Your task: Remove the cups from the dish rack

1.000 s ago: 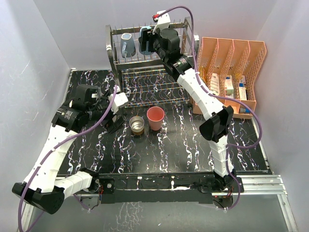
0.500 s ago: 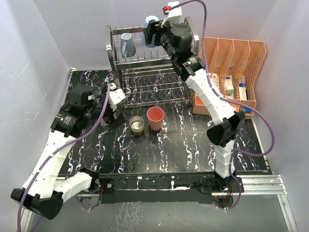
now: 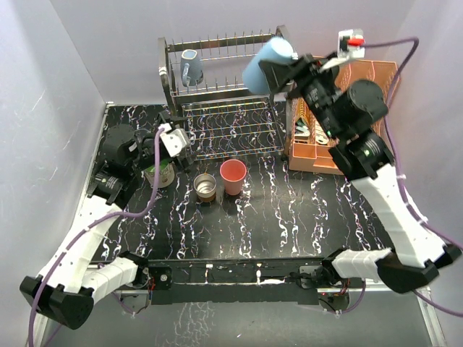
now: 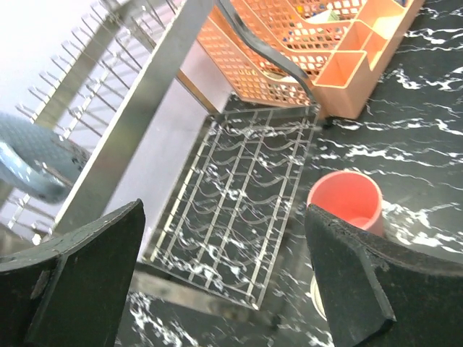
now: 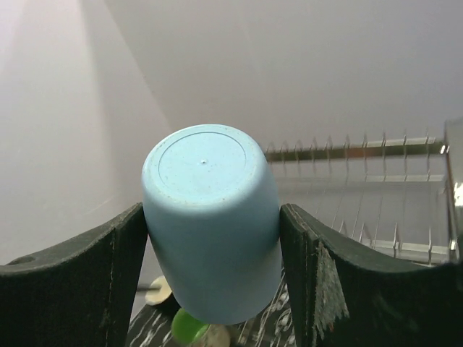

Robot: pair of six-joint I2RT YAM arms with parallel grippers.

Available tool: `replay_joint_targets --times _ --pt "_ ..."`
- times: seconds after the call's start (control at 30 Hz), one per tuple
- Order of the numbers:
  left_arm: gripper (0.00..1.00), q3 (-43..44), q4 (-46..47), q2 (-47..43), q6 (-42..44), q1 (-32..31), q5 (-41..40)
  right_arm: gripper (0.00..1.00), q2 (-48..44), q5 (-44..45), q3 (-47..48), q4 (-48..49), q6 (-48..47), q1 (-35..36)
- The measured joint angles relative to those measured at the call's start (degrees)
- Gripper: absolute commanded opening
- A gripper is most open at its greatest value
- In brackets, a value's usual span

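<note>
Light-blue tumbler point(image 5: 211, 224) sits base-outward between my right fingers point(image 5: 311, 289), which pinch its sides; my left fingers point(image 4: 79, 282) are spread wide, empty, salmon-pink cup point(image 4: 346, 202) beyond them.

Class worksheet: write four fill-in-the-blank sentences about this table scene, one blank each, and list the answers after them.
1. The right gripper is shut on a ____ plastic tumbler.
2. The grey-blue handled mug sits on the ____ tier of the shiny silver wire dish rack.
3. The salmon-pink tumbler stands mouth ____ on the black marbled table, beside the brownish metal cup.
4. The left gripper has its jaws ____.

Answers: light-blue; upper; up; open.
</note>
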Motion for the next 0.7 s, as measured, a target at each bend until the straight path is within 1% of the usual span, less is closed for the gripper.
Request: replay_joint_targets --times 0.1,0.2,0.3,0.43,0.5,0.6,0.7 --pt "0.88 -1.0 5.9 2.3 2.8 -1.7 -0.2 0.40 -7.6 -2.3 -10.6 0.9 5.8 -0.1" --pt "0.88 -1.6 10.4 5.0 8.7 -6.4 -1.3 0.37 -12.2 -4.4 -19.6 1.3 12.0 -0.1" --pt "0.86 -3.2 14.2 6.2 15.4 -11.8 -2.4 0.35 -13.7 -6.3 -26.4 1.3 18.3 -0.1" --pt "0.82 -7.5 20.5 6.0 23.3 -16.7 -3.3 0.33 -14.7 -8.2 -34.6 1.9 27.5 -0.1" --pt "0.81 -10.3 23.9 5.7 26.6 -18.1 -4.1 0.31 -15.7 -9.1 -39.1 2.3 32.5 -0.1" --pt "0.80 -13.3 26.8 5.4 30.4 -19.5 -4.7 0.30 -17.1 -10.3 -44.5 3.5 39.8 -0.1" --pt "0.75 -15.0 28.5 4.9 33.9 -20.3 -4.8 0.30 -18.0 -11.5 -48.0 5.6 45.7 -0.1"
